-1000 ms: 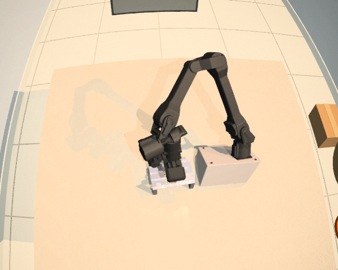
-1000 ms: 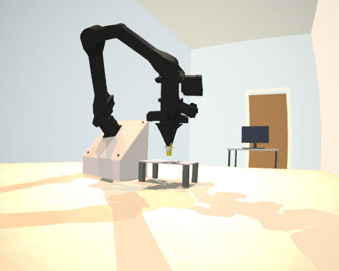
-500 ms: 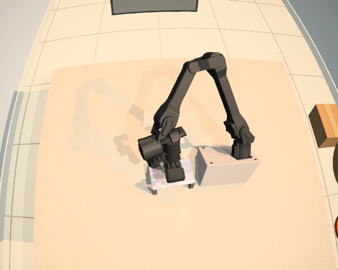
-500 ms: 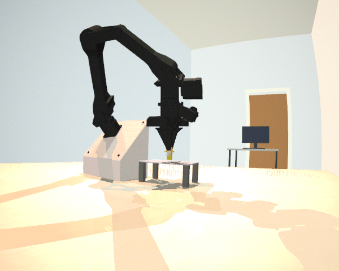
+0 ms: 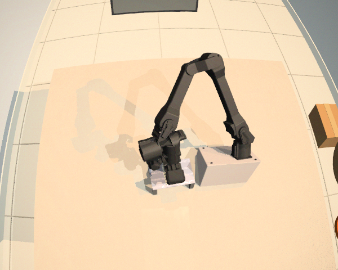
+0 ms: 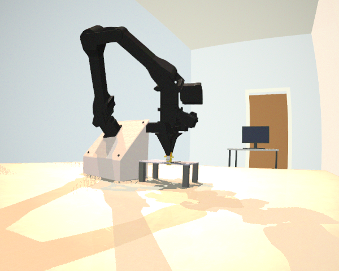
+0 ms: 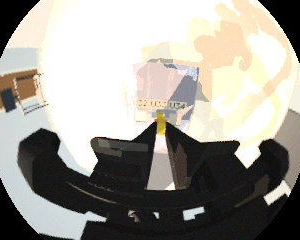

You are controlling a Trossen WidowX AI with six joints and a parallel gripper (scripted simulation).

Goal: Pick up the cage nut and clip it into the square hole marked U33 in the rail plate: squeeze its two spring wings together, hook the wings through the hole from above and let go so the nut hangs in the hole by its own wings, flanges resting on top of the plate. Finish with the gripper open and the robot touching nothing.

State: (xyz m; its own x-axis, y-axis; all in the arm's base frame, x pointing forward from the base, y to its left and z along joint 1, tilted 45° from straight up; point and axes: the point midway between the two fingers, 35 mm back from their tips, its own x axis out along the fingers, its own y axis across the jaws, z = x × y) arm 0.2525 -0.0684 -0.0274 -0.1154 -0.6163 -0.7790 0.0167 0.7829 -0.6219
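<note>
1 cage nut (image 6: 168, 158) (image 7: 161, 123), yellow, long axis upright, lower end pointing down into the rail plate (image 5: 187, 176) (image 6: 182, 162) (image 7: 162, 82) near label U33; seating depth unclear. 1 gripper (image 6: 169, 154) (image 7: 161, 126), pointing down, its 2 fingers clamped on the nut. Labels: 3 (U32, U33, U34). Plate legs (image 5: 191, 185) (image 6: 185, 175): 4. Monitor (image 6: 255, 134): 1, beyond.

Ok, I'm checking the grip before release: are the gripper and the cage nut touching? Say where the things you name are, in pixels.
Touching: the exterior view shows the gripper's (image 6: 168, 154) (image 7: 161, 125) fingertips meeting the yellow upper part of the cage nut (image 6: 170, 159) (image 7: 161, 127), with no gap between them.
</note>
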